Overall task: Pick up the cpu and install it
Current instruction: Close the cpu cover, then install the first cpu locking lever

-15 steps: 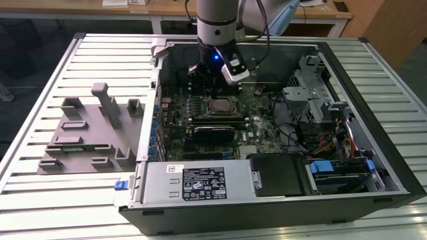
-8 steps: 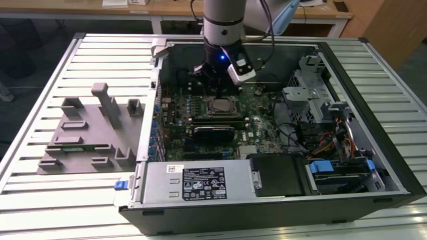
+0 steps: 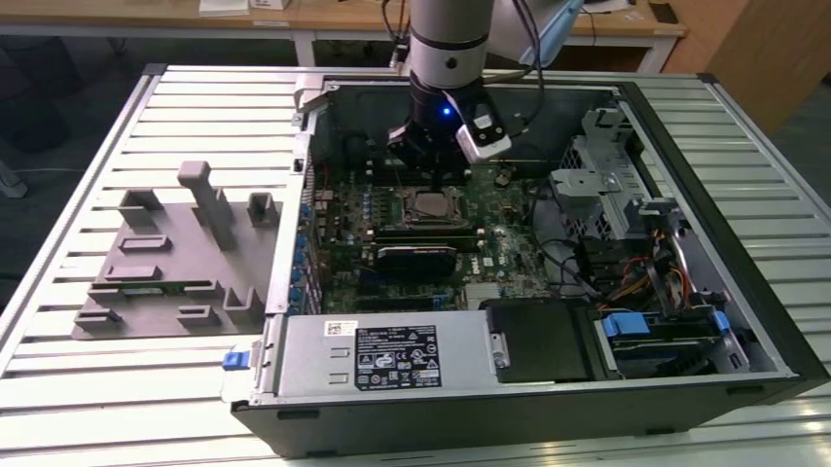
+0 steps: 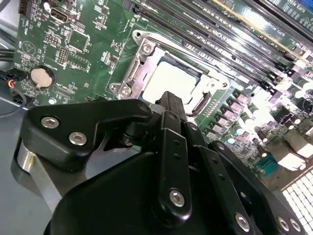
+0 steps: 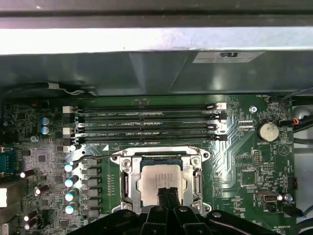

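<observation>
Locate the cpu (image 3: 426,204) just above centre in the exterior view, lying flat and bare-topped within the metal socket frame (image 5: 124,182). Note the gripper (image 5: 168,192) directly over one edge of the chip, jaws clenched together on nothing; cannot tell whether touching the lid. Judge the step in hand as placement into the socket, apparently complete. For any move from here, keep travel straight and vertical to avoid dragging the chip across the socket. Observe tight edges: frame rails on both sides of the chip, memory slots (image 5: 146,122) just beyond, and a black block (image 3: 415,258) just below the socket in the exterior view. Find open room upward, and over the slatted table (image 3: 78,389) at the exterior view's left, beside the grey fixture (image 3: 169,263).
</observation>
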### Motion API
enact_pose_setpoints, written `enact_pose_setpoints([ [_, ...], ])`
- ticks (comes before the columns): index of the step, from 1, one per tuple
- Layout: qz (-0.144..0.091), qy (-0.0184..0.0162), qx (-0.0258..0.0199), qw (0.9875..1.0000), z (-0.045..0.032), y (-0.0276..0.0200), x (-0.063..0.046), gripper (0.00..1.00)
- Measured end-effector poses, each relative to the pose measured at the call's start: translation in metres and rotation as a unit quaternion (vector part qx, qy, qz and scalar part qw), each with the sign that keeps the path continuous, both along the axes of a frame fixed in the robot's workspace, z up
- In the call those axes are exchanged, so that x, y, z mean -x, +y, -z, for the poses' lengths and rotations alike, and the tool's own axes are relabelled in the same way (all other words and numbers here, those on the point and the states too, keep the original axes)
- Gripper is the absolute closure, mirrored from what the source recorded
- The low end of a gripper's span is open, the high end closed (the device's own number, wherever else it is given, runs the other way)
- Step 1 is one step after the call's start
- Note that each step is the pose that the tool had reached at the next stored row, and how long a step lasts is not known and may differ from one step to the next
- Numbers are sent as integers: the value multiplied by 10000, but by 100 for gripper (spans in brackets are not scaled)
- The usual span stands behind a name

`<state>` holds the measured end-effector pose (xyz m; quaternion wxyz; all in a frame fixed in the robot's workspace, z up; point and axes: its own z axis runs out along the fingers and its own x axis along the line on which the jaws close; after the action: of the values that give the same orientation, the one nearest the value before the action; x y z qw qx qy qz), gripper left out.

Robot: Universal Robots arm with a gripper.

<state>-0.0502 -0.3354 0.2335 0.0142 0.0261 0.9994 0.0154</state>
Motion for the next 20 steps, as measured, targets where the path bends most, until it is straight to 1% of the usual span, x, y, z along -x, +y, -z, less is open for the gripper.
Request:
enact_pose_setpoints([
  [2, 0, -1, 0, 10000, -20, 1, 0, 89],
  [8, 0, -1, 2, 10000, -121, 1, -1, 89],
  [11, 0, -1, 2, 10000, -158, 1, -1, 89],
  [20, 0, -5, 2, 10000, -163, 1, 0, 89],
])
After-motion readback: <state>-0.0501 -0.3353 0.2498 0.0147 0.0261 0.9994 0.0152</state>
